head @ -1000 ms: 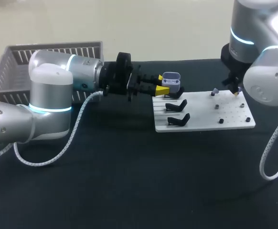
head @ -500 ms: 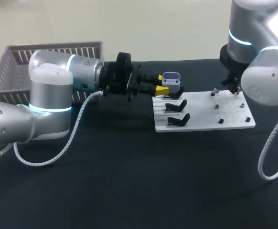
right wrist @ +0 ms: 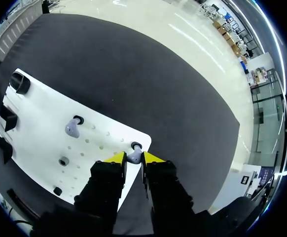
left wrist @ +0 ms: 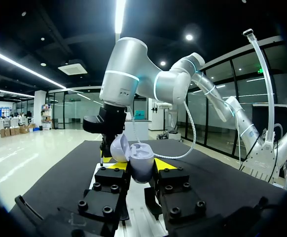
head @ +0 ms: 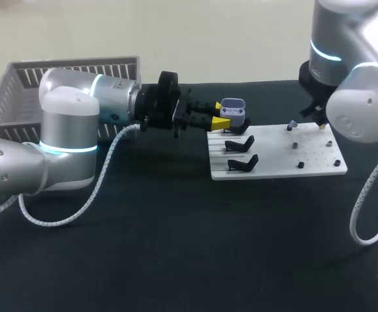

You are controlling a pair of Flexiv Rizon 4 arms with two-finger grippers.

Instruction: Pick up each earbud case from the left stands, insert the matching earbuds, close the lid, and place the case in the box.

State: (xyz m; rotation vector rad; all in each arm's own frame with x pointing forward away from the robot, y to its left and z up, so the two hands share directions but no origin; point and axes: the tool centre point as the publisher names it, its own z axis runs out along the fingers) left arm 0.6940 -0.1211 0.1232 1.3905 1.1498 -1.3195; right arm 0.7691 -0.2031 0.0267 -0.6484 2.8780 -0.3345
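Left tool is reaching in level from the left of the desk, passing in front of the grey basket, and its two yellow tips are pressing on opposite sides of the lavender earbud case, holding it over the far left corner of the white board. Seen from the left wrist, the left tool is standing only slightly open, just wide enough for the earbud case, which is filling the gap between the fingertips. The case's lid is hanging open, tipping away to one side, while its rounded body is standing upright between the tips. In the head view the case's longer side is running left to right, in line with the arm. Two empty black stands are sitting on the board just in front of the case. Farther right, a loose earbud is resting on the board. At the board's far right corner the right tool is pointing straight down. From its wrist, the right tool is closing narrowly on a second earbud, with its tips touching it from both sides beside a small peg; which way this earbud is pointing is too small to tell.
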